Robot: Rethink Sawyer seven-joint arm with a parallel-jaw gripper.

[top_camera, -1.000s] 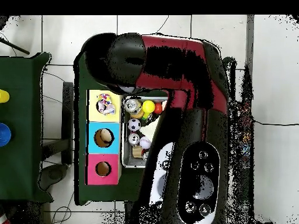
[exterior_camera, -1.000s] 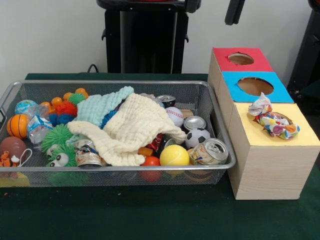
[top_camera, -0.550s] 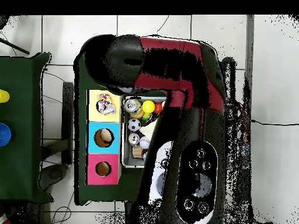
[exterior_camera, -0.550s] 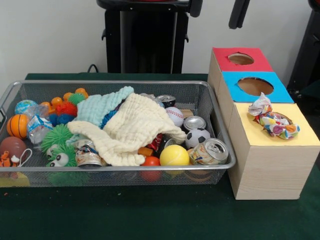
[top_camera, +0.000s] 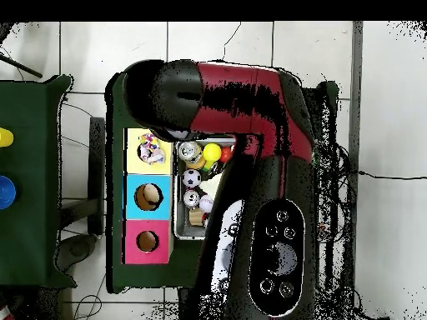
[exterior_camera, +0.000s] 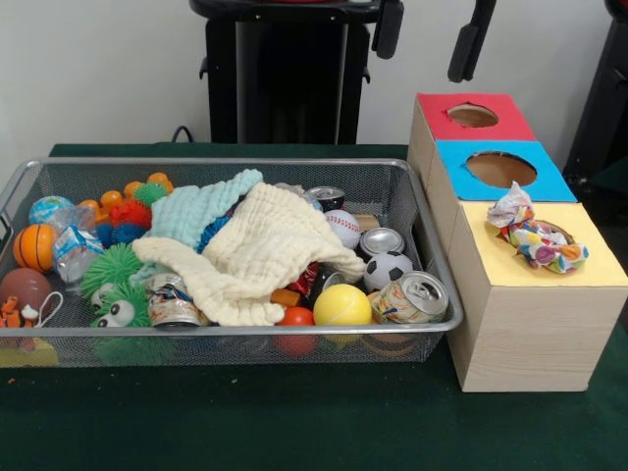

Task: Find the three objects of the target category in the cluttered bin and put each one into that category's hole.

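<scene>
the gripper hung spread and empty above the bin. a crumpled wrapper sat on the yellow box's hole; cans lay in the bin.

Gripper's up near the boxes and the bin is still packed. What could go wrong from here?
1. The crumpled multicoloured wrapper sits on the yellow box's hole rather than down in it; it may block the next drop.
2. The cream and pale blue cloths cover the middle of the wire mesh bin, possibly hiding targets.
3. The dented silver can leans at the bin's rim, so a grasp could slip.
</scene>
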